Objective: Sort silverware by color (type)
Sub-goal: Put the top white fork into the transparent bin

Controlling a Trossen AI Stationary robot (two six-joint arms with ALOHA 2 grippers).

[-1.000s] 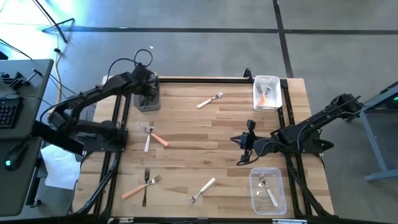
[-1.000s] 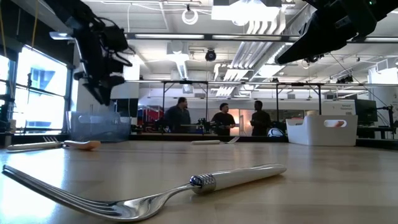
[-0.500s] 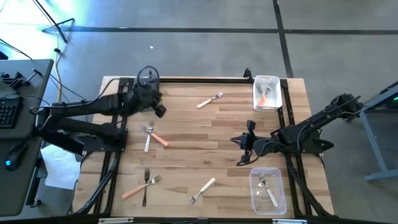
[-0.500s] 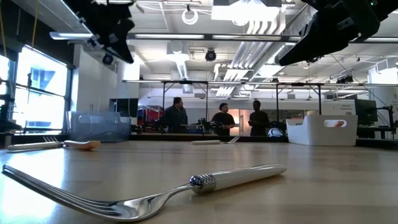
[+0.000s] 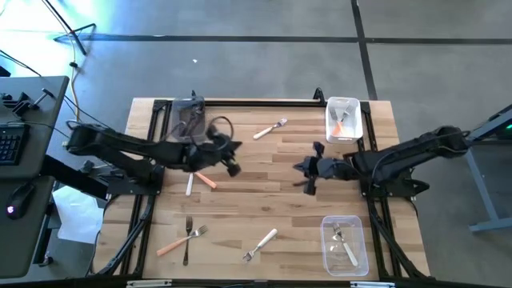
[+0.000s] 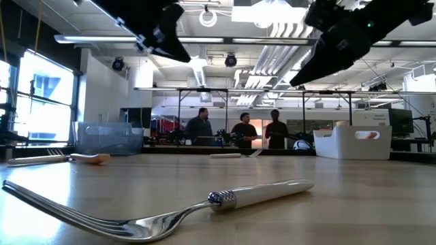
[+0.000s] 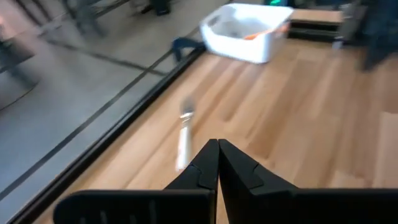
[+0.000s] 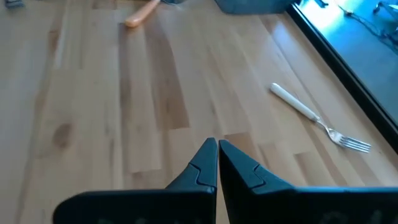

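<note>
Left gripper (image 5: 233, 168), jaws now pressed together and empty, swung from clear far-left bin (image 5: 187, 119) toward table centre, right gripper (image 5: 308, 174) likewise shut; white-handled metal fork (image 5: 270, 128) unsorted near far edge.

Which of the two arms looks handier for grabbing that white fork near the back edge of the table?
Probably the left. The left gripper, shut and empty, hangs nearer the white fork, with the fork straight ahead in its wrist view. The right gripper, also shut, sits a little farther off.
</note>
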